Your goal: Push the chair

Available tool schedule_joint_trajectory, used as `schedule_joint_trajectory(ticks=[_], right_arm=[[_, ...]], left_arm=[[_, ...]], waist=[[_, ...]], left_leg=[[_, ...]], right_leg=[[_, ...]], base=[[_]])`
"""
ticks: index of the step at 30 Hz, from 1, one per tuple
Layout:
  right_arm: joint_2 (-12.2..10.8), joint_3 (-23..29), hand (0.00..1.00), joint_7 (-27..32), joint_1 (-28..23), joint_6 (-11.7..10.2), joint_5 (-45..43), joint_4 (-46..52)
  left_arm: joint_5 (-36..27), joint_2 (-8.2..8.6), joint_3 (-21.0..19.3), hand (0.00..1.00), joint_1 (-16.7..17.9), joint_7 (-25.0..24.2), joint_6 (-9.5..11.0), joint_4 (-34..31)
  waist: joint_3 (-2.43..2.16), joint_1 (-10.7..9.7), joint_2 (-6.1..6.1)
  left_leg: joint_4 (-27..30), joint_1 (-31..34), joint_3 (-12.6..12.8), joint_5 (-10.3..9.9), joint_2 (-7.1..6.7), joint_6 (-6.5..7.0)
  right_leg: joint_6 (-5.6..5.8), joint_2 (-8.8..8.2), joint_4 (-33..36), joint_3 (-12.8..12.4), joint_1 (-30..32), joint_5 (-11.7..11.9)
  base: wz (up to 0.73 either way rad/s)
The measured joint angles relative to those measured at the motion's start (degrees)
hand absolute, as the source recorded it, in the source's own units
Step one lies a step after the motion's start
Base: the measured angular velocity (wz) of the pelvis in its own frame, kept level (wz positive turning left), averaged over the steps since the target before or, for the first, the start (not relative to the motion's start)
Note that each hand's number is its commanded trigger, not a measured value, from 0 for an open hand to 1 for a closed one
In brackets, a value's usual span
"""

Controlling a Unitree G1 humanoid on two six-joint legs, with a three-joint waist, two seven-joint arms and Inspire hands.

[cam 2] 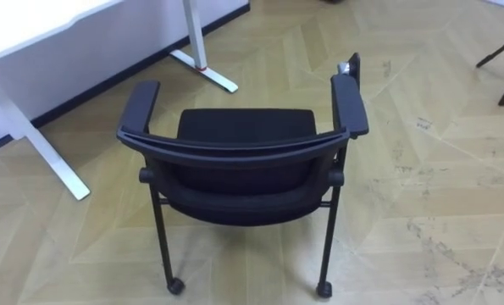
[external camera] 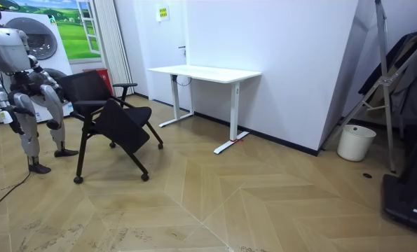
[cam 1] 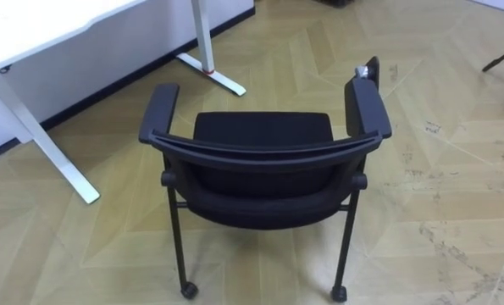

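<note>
**Behind the chair, short of the bench**

Directly below the head camera, a black office chair with a padded seat and thin metal legs point(cam 1: 264, 135) stands on the pale herringbone wood floor point(cam 1: 455, 195). Its curved black backrest point(cam 1: 264, 154) is nearest, and two small black castors point(cam 1: 189, 290) under the rear legs rest on the boards. The seat faces away from the robot, with one black armrest point(cam 1: 158, 110) on the left and the other point(cam 1: 367, 106) on the right.

Farther off and to the left is a white bench with white metal legs point(cam 1: 31, 25). Its flat foot point(cam 1: 211, 72) lies well apart from the chair.

From the room view, the robot stands upright at the room view's left, just behind the chair, with the bench beyond against a white wall point(external camera: 278, 63). Its right hand point(external camera: 9, 117) hangs low beside the hip, clear of the chair. I cannot tell whether the fingers are apart or together. A white bucket point(external camera: 356, 142) sits by the wall at the room view's right.
</note>
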State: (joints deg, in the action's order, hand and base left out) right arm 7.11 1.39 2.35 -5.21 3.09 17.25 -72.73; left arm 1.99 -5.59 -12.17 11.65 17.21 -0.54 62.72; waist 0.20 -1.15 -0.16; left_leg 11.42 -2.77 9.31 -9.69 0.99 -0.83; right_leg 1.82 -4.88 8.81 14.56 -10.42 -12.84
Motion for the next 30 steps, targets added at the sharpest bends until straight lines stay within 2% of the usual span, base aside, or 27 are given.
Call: schedule_joint_trajectory(ticks=[3,5,7,8,9,12,14,15,19,20,22,25,30], right_arm=[[0.3,1.1,0.0,0.0,0.2,0.2,-2.1,-0.1],[0.5,1.8,0.0,0.0,0.1,0.2,-2.3,0.0],[0.9,2.4,0.0,0.1,0.0,0.1,-2.6,0.1],[1.4,2.4,0.0,0.1,-0.1,0.1,-2.6,0.1],[1.7,2.4,0.0,0.1,0.0,0.1,-2.6,0.1],[2.4,2.4,0.0,0.4,0.1,0.1,-2.6,-0.1],[2.5,2.4,0.0,0.7,0.1,0.0,-2.7,-0.3],[2.5,2.5,0.0,0.7,0.1,-0.1,-3.0,-0.3],[2.5,3.4,0.0,0.6,-0.4,-0.5,-4.8,0.4],[2.5,3.4,0.0,0.5,-0.4,-0.6,-5.3,0.5],[2.6,3.4,0.0,0.5,-0.3,-0.6,-5.6,0.5],[2.7,3.8,0.0,-0.1,0.0,-0.6,-6.2,0.5],[2.9,3.7,0.0,-1.1,0.3,-0.6,-5.6,-0.7]], left_arm=[[1.0,-0.98,-0.7,0.0,-1.3,3.8,-0.4,-0.8],[4.5,-1.83,-1.4,0.0,-3.4,6.2,-0.7,-1.4],[5.9,-2.03,-1.6,0.0,-3.8,8.2,-0.7,-5.1],[6.8,-2.1,-1.6,0.0,-4.3,9.5,-0.6,-6.4],[7.3,-2.13,-1.6,0.0,-4.5,9.9,-0.7,-7.4],[10.3,-2.61,-1.4,0.0,-6.0,11.9,-0.6,-12.0],[11.9,-3.6,-1.2,0.0,-7.9,13.2,-0.4,-12.7],[12.9,-3.71,-1.3,0.0,-8.0,13.4,-0.4,-13.7],[22.6,-3.94,-1.2,0.0,-7.9,13.7,-0.8,-24.6],[25.3,-3.94,-1.0,0.0,-7.9,13.7,-0.9,-28.8],[28.4,-4.19,-0.3,0.0,-7.9,13.7,-0.8,-33.5],[34.7,-4.56,0.2,0.0,-8.7,13.6,-1.1,-35.9],[38.8,-4.57,4.7,0.0,-8.7,12.5,-2.2,-41.8]], waist=[[0.06,-0.2,0.5],[0.12,-0.2,1.09],[0.2,-0.2,1.55],[0.17,-0.2,1.93],[-0.04,-0.2,2.03],[0.02,-0.5,2.7],[-0.19,-0.7,3.09],[-0.19,-0.8,3.12],[-0.37,-0.6,3.27],[-0.25,-0.6,2.91],[-0.33,-0.7,2.62],[-0.42,-1.6,2.87],[-0.38,-2.9,3.1]], left_leg=[[0.2,0.2,-0.3,0.0,-0.01,0.02],[0.0,0.2,-0.6,0.0,-0.04,0.04],[0.0,0.1,-0.6,0.0,-0.1,0.05],[-0.1,0.0,-0.6,0.0,-0.18,0.06],[0.0,0.0,-0.6,0.0,-0.21,0.07],[0.0,0.0,-0.6,0.1,-0.24,0.09],[0.0,0.0,-0.6,0.1,-0.24,0.07],[-0.1,0.0,-0.6,0.1,-0.26,0.07],[-0.1,0.6,-0.5,0.1,-0.28,0.08],[-0.1,0.6,-0.5,0.1,-0.29,0.08],[-0.1,0.6,-0.6,0.1,-0.34,0.09],[-0.1,0.5,-0.6,0.1,-0.36,0.09],[-0.1,0.6,-0.7,0.1,-0.33,0.09]], right_leg=[[-0.02,0.02,0.0,0.4,-0.1,0.0],[-0.01,0.02,-0.1,0.5,-0.4,0.0],[-0.01,0.01,-0.1,0.4,-0.4,0.0],[-0.01,-0.04,-0.2,0.4,-0.4,0.0],[0.0,-0.07,-0.2,0.4,-0.4,0.0],[0.02,-0.09,-0.2,0.4,-0.3,0.0],[0.02,-0.07,-0.2,0.4,-0.4,0.0],[0.02,-0.07,-0.3,0.3,-0.3,0.0],[0.02,-0.11,-0.2,-0.2,0.5,0.0],[0.02,-0.11,-0.2,-0.2,0.5,0.0],[0.06,-0.13,-0.2,-0.2,0.4,0.0],[0.07,-0.14,-0.2,-0.4,0.4,0.0],[0.07,-0.12,-0.2,-0.4,0.5,0.0]], base=[[0.04],[0.06],[0.02],[0.0],[0.0],[0.0],[0.0],[0.0],[-0.02],[0.0],[0.0],[0.0],[0.0]])
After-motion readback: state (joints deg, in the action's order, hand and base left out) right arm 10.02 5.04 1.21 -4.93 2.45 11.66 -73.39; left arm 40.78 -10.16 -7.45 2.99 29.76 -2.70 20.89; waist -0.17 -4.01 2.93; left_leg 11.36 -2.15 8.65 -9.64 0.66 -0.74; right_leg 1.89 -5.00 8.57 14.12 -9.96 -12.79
